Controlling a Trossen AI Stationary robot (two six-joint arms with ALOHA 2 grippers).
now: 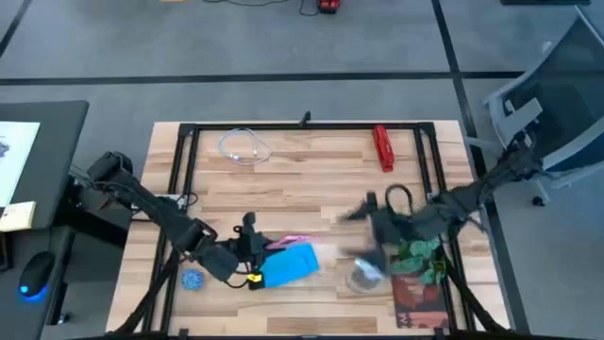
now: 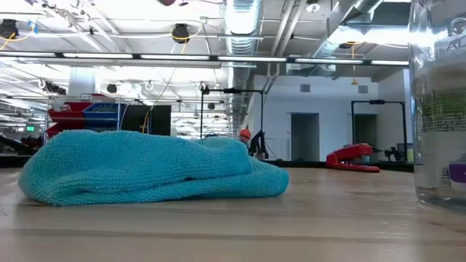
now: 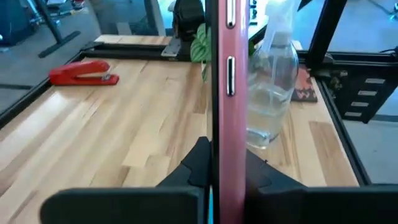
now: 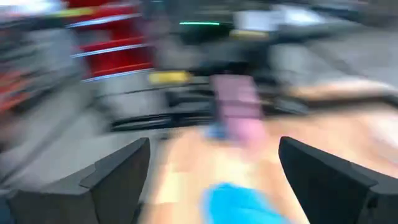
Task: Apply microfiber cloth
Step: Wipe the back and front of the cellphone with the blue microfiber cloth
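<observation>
Microfiber cloth (image 1: 289,265), crumpled, lies on the desk (image 1: 302,179) near its front edge. Left hand (image 1: 251,247), just beside the cloth, grips a pink-edged phone (image 3: 224,106) held on edge. Right hand (image 1: 363,210), blurred, apparently with fingers spread wide, hovers beyond the cloth, near a clear bottle (image 3: 270,87).

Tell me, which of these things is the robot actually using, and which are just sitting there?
In use: microfiber cloth; pink-edged phone, gripped by the left gripper; right gripper, open.

Lying about: red stapler, white cable, spray bottle, small blue disc, plant.
</observation>
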